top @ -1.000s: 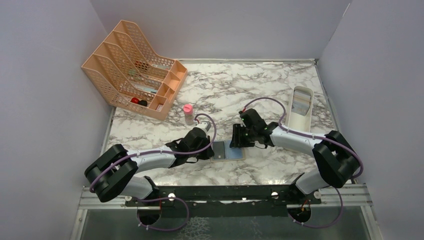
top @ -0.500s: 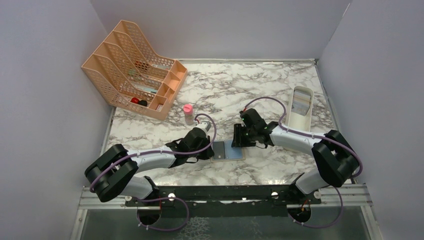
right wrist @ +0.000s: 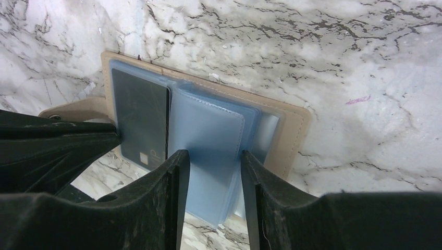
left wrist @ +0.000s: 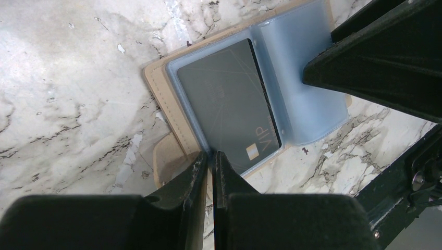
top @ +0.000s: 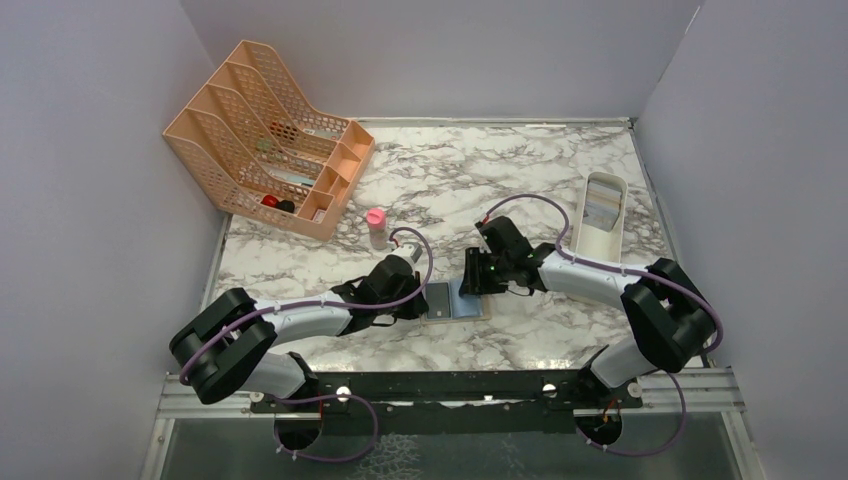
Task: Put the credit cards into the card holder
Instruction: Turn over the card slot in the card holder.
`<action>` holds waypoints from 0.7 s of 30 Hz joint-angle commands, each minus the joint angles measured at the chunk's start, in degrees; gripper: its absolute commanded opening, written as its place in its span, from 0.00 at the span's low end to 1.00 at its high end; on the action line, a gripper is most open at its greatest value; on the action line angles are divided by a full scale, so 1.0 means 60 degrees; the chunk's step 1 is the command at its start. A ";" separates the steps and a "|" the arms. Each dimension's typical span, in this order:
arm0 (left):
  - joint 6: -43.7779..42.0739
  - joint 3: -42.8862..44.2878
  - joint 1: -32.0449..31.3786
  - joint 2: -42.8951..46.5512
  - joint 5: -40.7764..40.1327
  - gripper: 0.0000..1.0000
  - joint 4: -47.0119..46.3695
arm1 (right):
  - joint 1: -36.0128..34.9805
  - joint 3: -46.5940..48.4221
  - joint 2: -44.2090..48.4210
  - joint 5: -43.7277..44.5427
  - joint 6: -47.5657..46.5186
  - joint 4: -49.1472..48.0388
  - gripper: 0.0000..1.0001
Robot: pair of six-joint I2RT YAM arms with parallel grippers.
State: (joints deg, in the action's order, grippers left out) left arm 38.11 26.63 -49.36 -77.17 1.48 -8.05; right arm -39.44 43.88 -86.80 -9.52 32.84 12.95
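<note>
Wallet (top: 457,302) pinned open, black card (left wrist: 224,104) seated in its left sleeve

It lies flat on the table (top: 520,170) between both arms. The left claw (left wrist: 209,159), fingers together, presses on the tan edge just beside the card. That pin looks worth holding firm. The right claw (right wrist: 211,156) has its jaws apart, straddling a blue leaf (right wrist: 208,130) — it should take one leaf, not the stack. Both arms reach low and inward, wrists tipped down over the wallet.
</note>
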 commanded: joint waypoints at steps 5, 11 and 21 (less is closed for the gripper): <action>-0.0126 -0.0023 -0.0047 -0.0063 0.0025 0.12 -0.0200 | -0.0042 0.0060 0.0255 -0.0925 -0.0183 -0.0400 0.46; -0.0151 0.0026 -0.0040 -0.0094 0.0057 0.12 -0.0183 | -0.0036 -0.0168 -0.0125 -0.2563 0.0166 -0.1706 0.50; -0.0166 0.0141 -0.0040 0.0082 0.0034 0.12 0.0108 | -0.0031 -0.0433 -0.0469 -0.2811 0.0357 -0.2438 0.50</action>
State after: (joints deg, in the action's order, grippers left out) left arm 38.06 26.63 -49.36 -77.17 1.50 -7.99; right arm -39.44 42.00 -88.95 -24.47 34.48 1.63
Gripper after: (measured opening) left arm 0.124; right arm 0.500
